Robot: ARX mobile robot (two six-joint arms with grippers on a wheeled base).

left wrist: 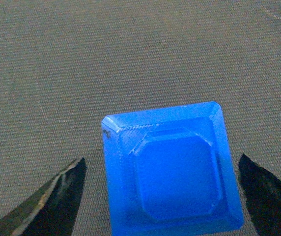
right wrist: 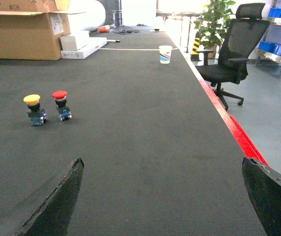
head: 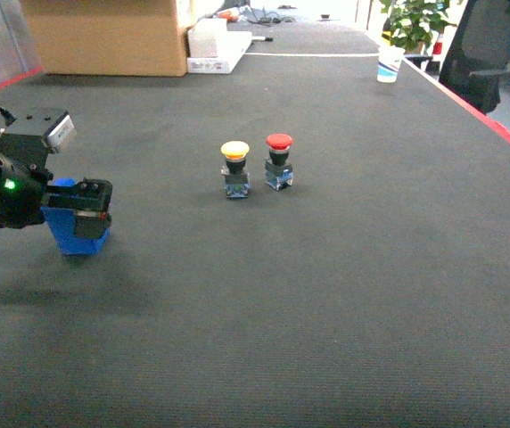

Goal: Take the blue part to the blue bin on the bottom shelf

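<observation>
On the left side of the dark mat point(head: 326, 294), the blue part point(head: 69, 234) sits under the left gripper point(head: 81, 214). From the left wrist camera the blue part point(left wrist: 172, 172) is a squarish block lying flat, its stepped face with a raised panel with cut corners turned up toward the camera; it is about as wide as it is long, so no long axis stands out. Its edges are turned slightly against the frame. The left gripper's jaws stand apart, one dark finger point(left wrist: 52, 201) on each side of the block, neither touching it. The right gripper point(right wrist: 162, 196) is also spread wide over bare mat, holding nothing. Farther toward the middle stand a yellow push button point(head: 234, 168) and, just to its right, a red push button point(head: 278, 160), both upright. A cardboard box point(head: 112, 36) sits at the far left, a paper cup point(head: 390, 63) at the far right.
</observation>
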